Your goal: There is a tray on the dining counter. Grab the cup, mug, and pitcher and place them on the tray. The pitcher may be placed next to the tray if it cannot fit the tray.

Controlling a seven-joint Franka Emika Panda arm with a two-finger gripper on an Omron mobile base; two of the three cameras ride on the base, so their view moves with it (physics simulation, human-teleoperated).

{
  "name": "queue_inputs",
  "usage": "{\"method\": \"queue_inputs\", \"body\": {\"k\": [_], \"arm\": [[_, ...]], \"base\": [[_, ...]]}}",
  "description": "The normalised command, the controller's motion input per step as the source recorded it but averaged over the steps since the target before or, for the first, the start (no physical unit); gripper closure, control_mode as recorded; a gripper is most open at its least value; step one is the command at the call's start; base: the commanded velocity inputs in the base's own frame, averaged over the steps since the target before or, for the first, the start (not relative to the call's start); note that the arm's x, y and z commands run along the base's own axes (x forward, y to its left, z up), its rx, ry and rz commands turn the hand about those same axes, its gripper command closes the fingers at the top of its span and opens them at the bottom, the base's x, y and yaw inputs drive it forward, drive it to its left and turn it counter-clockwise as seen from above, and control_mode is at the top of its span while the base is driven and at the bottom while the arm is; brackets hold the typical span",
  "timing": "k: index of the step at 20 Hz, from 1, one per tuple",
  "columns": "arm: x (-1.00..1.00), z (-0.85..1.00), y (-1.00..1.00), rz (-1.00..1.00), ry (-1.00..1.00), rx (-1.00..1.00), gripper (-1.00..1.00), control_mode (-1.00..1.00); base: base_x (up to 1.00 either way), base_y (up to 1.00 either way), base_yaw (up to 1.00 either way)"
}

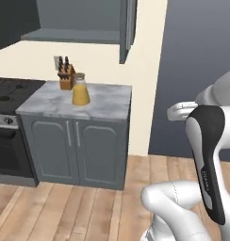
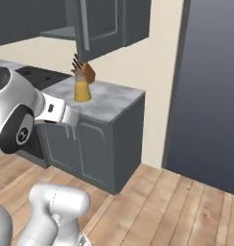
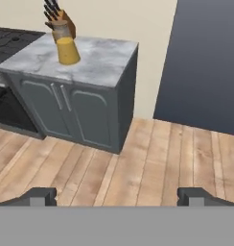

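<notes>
Looks like you're on the pitcher-fetching step: the clear glass conical pitcher of orange liquid sits on the marble-topped grey cabinet counter by the knife block, well away from your empty, wide-apart end effector, so drive closer first.

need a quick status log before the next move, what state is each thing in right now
pitcher: upright on the marble-topped cabinet counter, lid on, orange liquid inside, not held
knife block: upright just behind the pitcher, knives in it
gripper: open, holding nothing, well short of the counter
base cabinet doors: shut
upper cabinet door: wide open
</notes>
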Motion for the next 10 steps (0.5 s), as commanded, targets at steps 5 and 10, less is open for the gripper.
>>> {"method": "queue_inputs", "body": {"k": [5, 10], "arm": [[0.0, 0.0, 0.0, 0.0, 0.0, 0.0, -1.0, 1.0], [0.0, 0.0, 0.0, 0.0, 0.0, 0.0, -1.0, 1.0]], "base": [[0.0, 0.96, -0.39], [-0.03, 1.0, -0.29]]}}
